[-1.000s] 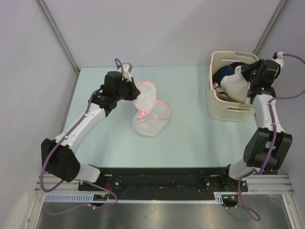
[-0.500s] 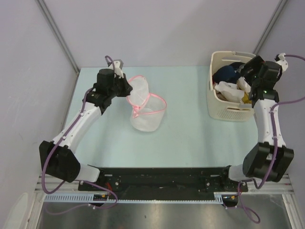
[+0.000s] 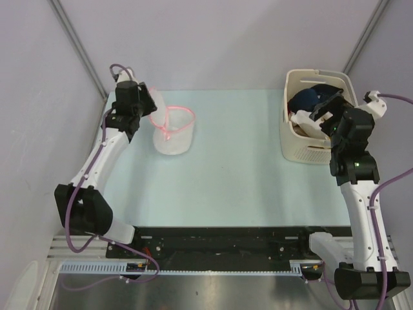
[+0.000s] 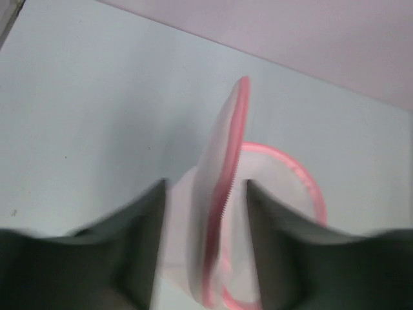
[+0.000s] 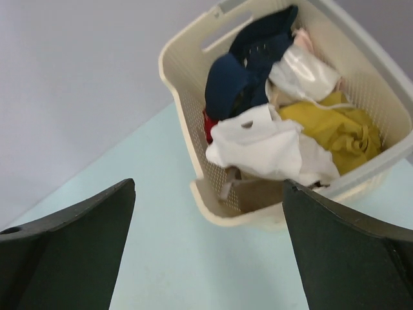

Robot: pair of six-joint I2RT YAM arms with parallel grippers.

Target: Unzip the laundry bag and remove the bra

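The laundry bag (image 3: 173, 137), a white mesh pouch with pink zipper trim, lies unzipped at the back left of the table, its mouth gaping. My left gripper (image 3: 145, 106) is at its left edge. In the left wrist view, the bag's upright pink-rimmed flap (image 4: 222, 148) stands between the parted fingers of my left gripper (image 4: 205, 187), with a gap on each side. The white bra (image 5: 248, 71) lies on top of the clothes in the cream basket (image 3: 310, 152). My right gripper (image 3: 326, 106) hangs wide open over the basket's near side, holding nothing.
Navy cloth (image 5: 258, 142) and yellow cloth (image 5: 329, 123) fill the basket beside the bra, with a bit of red below. Grey walls close in behind and on both sides. The pale blue table (image 3: 251, 174) stretches between bag and basket.
My left arm swung to the back left, dragging the bag along, and its jaws have parted. My right gripper opened and drew back from the basket.
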